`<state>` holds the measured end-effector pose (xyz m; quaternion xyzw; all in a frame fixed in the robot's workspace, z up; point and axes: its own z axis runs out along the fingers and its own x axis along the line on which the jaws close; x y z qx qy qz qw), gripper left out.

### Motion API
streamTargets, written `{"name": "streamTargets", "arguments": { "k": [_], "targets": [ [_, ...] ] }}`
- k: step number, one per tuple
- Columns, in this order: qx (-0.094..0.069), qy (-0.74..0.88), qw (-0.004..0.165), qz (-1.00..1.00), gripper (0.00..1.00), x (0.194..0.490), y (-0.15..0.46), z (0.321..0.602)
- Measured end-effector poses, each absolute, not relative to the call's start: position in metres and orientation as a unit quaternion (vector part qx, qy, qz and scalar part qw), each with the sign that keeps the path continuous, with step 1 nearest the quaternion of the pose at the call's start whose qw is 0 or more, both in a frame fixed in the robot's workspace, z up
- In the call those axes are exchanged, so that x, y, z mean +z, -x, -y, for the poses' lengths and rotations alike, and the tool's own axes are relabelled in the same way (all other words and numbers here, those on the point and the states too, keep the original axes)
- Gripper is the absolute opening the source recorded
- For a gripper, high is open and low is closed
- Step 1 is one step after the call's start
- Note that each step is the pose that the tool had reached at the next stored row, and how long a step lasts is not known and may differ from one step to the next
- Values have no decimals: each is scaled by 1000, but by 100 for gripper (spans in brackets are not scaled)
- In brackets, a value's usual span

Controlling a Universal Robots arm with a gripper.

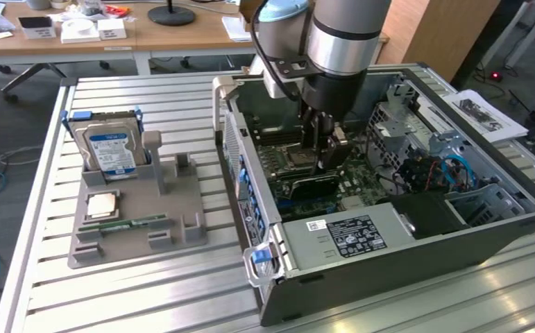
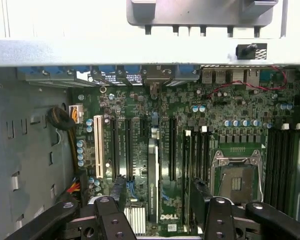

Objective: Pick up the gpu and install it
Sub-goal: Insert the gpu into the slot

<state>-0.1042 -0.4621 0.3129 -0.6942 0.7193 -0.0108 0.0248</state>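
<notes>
The gpu (image 2: 152, 182) is a thin dark card standing on edge in a motherboard slot (image 2: 171, 150) inside the open computer case (image 1: 527, 208). In the exterior view the gpu (image 1: 309, 185) shows as a dark strip just below my gripper (image 1: 328, 154). My gripper (image 2: 160, 222) hangs straight above the card, open. Its black fingers (image 2: 106, 217) stand wide apart on either side of the card's top edge and do not touch it. Nothing is held.
A grey fixture tray (image 1: 179, 239) on the slatted table at the exterior view's left holds a hard drive (image 1: 109, 149), a processor chip (image 1: 100, 205) and a green memory stick (image 1: 123, 225). Inside the case are a power supply (image 1: 360, 239), drive cages (image 1: 406, 118) and the processor socket (image 2: 237, 182).
</notes>
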Motion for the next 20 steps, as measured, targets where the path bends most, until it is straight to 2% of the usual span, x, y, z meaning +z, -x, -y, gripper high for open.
{"name": "streamTargets", "arguments": {
  "k": [20],
  "targets": [
    [-10,701,25,-713,64,313,97,453]
  ]
}}
